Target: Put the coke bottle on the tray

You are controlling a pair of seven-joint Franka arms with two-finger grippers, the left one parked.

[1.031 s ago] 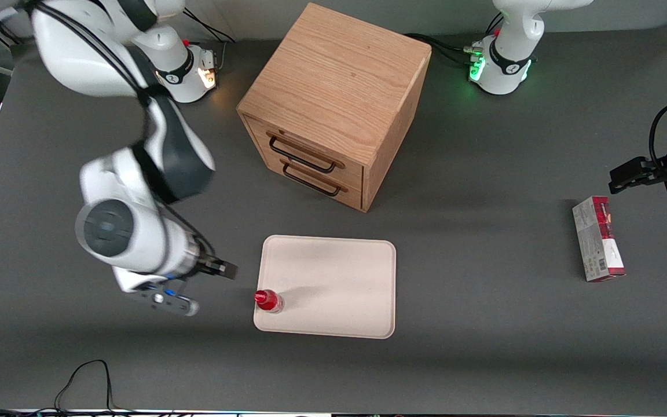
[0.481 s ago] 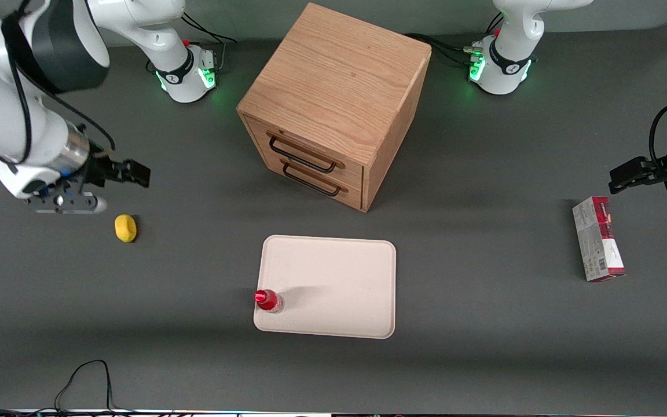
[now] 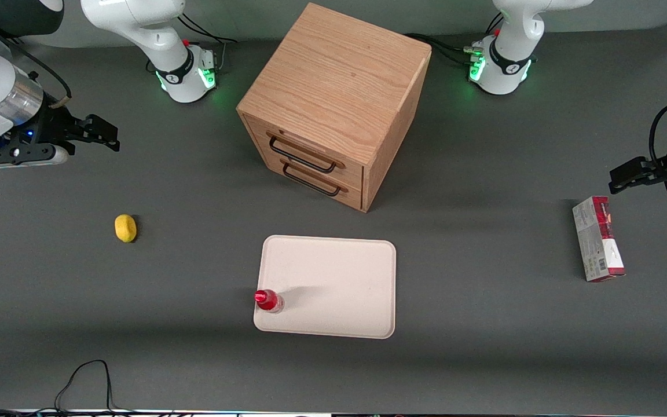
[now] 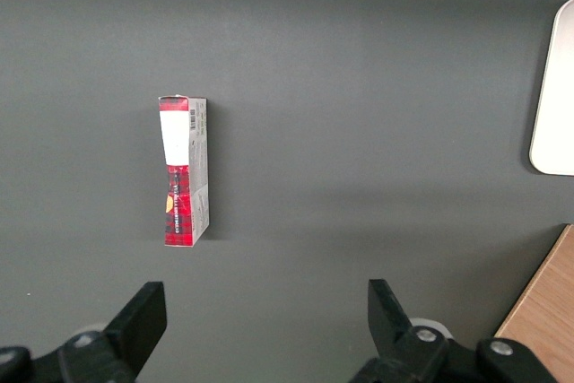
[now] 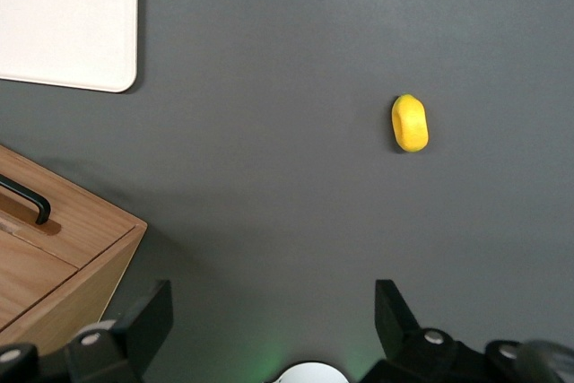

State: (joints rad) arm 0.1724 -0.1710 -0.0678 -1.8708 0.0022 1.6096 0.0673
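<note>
On the dark grey table [image 3: 484, 324] we see a wooden two-drawer cabinet [image 3: 336, 101] standing toward the edge farthest from the front camera. Nearer the camera lies the cream tray [image 3: 333, 284]. A yellow lemon [image 3: 125, 227] rests toward the working arm's end, under no cover, and a red-and-grey carton [image 3: 598, 238] lies flat toward the parked arm's end. Our gripper [image 3: 87, 132] hangs above the table near the working arm's end, fingers apart.

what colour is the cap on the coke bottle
Red; the coke bottle shows best in the front view.
</note>
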